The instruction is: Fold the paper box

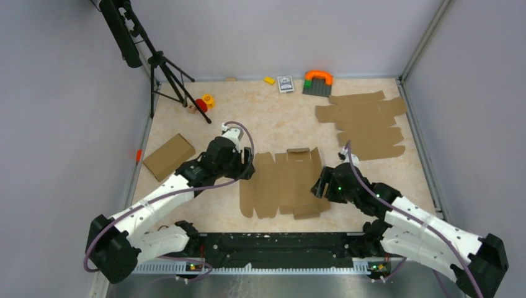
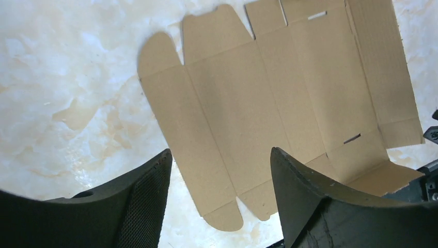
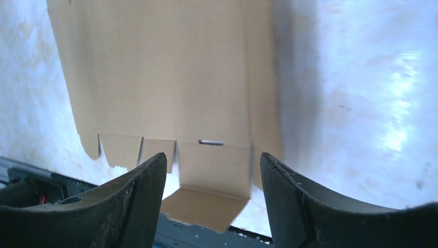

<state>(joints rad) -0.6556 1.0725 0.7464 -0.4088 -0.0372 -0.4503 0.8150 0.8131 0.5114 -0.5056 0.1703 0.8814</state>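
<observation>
The paper box lies unfolded on the table between my two arms, a flat brown sheet with creased panels, flaps and slots. A small tab at its far edge and a flap at its near edge are bent. My left gripper hovers at the sheet's left edge, open and empty. In the left wrist view the left gripper frames the paper box below. My right gripper is at the sheet's right edge, also open and holding nothing. In the right wrist view the right gripper looks onto the paper box.
A similar cardboard sheet lies at the back right. A folded brown box sits at the left. A tripod stands at the back left, and small toys line the back wall. The dark rail runs along the near edge.
</observation>
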